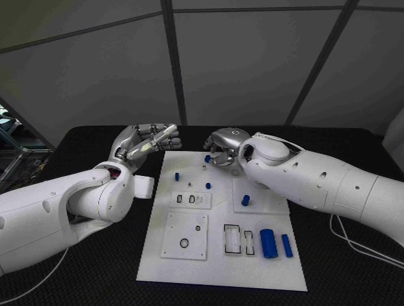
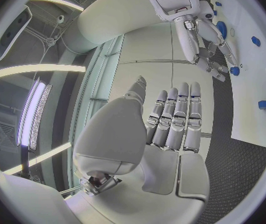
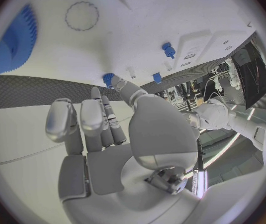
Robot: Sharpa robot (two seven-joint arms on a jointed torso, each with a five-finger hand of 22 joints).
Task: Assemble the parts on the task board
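Two hands work at the far edge of the task board point(image 1: 222, 268), which lies in the middle of the black table point(image 1: 349, 280). The right hand point(image 1: 226, 148) is bent over the board's far end, its fingertips at a small blue peg point(image 1: 208, 158) standing there. The right wrist view places a fingertip against that peg point(image 3: 108, 78), but whether it is pinched or merely touched cannot be told. The left hand point(image 1: 147, 144) is raised just off the board's far left corner, fingers extended together and holding nothing.

Judged step: seating a peg at the far end. The next move calls for letting go and shifting right to the large blue gear.

Other parts remain loose: a short cylinder point(image 1: 246, 200) on the right, and two long cylinders point(image 1: 269, 243) on the near right beside empty slots.

Both wrist views show a blue gear point(image 3: 11, 40) on the board. The left wrist view shows the left hand point(image 2: 170, 119) flat and empty, with the right hand point(image 2: 210, 50) over the pegs.
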